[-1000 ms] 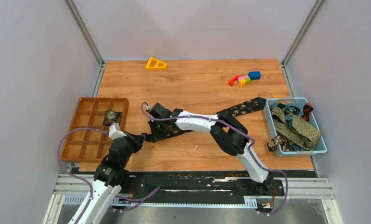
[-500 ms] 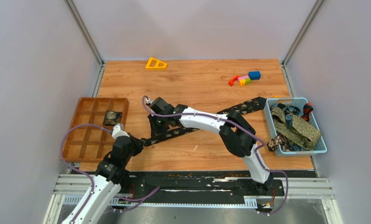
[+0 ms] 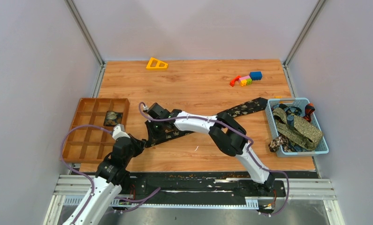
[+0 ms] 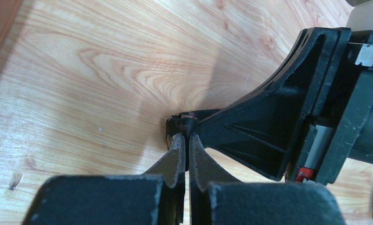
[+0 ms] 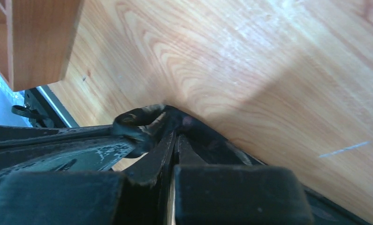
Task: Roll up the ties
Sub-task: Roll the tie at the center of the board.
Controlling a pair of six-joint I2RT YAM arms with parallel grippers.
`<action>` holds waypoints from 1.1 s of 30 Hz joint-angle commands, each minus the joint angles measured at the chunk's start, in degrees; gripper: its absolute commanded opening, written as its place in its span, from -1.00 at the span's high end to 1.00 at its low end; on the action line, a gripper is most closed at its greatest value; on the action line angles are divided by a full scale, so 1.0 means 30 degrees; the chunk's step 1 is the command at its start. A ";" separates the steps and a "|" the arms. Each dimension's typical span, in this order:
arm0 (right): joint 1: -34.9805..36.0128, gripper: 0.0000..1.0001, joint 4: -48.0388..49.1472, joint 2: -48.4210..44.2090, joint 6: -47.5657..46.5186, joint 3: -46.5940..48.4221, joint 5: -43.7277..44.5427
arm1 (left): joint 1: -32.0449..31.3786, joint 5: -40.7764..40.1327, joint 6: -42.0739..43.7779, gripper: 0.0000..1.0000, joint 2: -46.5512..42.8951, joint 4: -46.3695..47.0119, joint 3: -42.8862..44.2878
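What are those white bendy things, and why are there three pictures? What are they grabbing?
They are a robot's two arms, each ending in a two-finger pincher. The big picture looks down from above. The other two come from little cameras on the wrists. On the wooden table lie a long black tie, a wooden tray with one rolled tie, a blue basket of more ties, toy blocks and a yellow triangle. The left gripper and right gripper are both squeezed shut on the black tie's near end.

Right arm (image 3: 198,123) apparently covers much of black tie (image 3: 243,108).
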 commanded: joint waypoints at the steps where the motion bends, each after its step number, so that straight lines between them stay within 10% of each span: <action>1: 0.0438 1.00 0.1221 0.0258 0.0304 0.0697 -0.1101 | 0.0054 0.0299 0.0513 1.00 -0.0139 -0.1176 0.0537; 33: -0.0206 1.00 0.2307 -0.0852 -0.0025 -0.1417 -0.1248 | 0.0054 0.1714 0.2505 1.00 0.1567 0.0663 0.2101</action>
